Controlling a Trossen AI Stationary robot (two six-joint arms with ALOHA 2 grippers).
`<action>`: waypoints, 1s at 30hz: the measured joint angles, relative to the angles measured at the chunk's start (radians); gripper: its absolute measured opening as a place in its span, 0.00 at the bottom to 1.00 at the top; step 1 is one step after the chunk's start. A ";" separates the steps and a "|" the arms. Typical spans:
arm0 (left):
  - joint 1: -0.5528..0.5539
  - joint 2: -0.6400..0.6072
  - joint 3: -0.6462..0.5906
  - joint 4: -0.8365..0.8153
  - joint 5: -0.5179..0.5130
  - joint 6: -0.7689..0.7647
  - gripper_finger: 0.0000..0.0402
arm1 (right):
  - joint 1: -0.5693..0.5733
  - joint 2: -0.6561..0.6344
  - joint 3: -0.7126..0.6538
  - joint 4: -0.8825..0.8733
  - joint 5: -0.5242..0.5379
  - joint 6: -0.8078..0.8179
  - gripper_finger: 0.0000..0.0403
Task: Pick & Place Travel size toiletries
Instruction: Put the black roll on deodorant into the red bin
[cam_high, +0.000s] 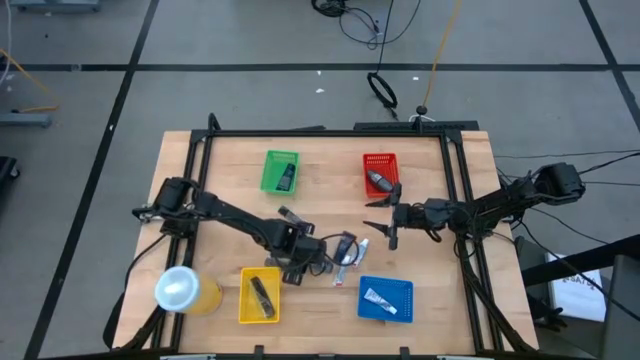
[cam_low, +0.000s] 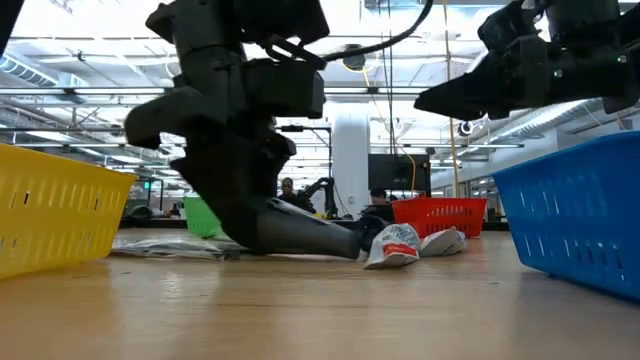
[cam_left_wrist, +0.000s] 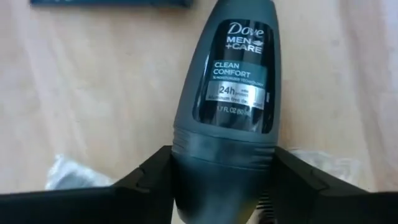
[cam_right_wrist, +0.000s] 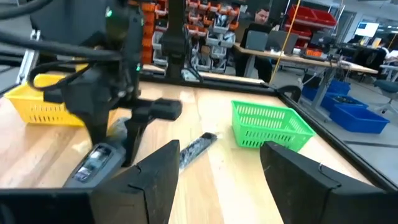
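I had the left gripper low at mid-table, its jaws pinching a dark grey Dove roll-on deodorant that lay on the wood, between the yellow basket and the blue basket. More toiletries, a small white tube among them, sat just beside it. My right gripper hovered above the table with jaws spread and nothing between them, just below the red basket. The green basket stood well apart, with a dark packaged toiletry on the board between it and the left gripper.
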 joint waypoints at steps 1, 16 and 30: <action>0.008 0.000 0.002 -0.006 -0.014 -0.009 0.46 | 0.000 0.000 0.000 -0.015 -0.001 0.000 0.54; 0.115 -0.024 0.073 0.281 -0.287 0.035 0.47 | -0.022 0.177 0.119 -0.157 -0.102 0.044 0.86; 0.116 -0.024 0.073 0.372 -0.339 0.123 0.49 | -0.023 0.257 0.217 -0.183 -0.087 0.066 0.60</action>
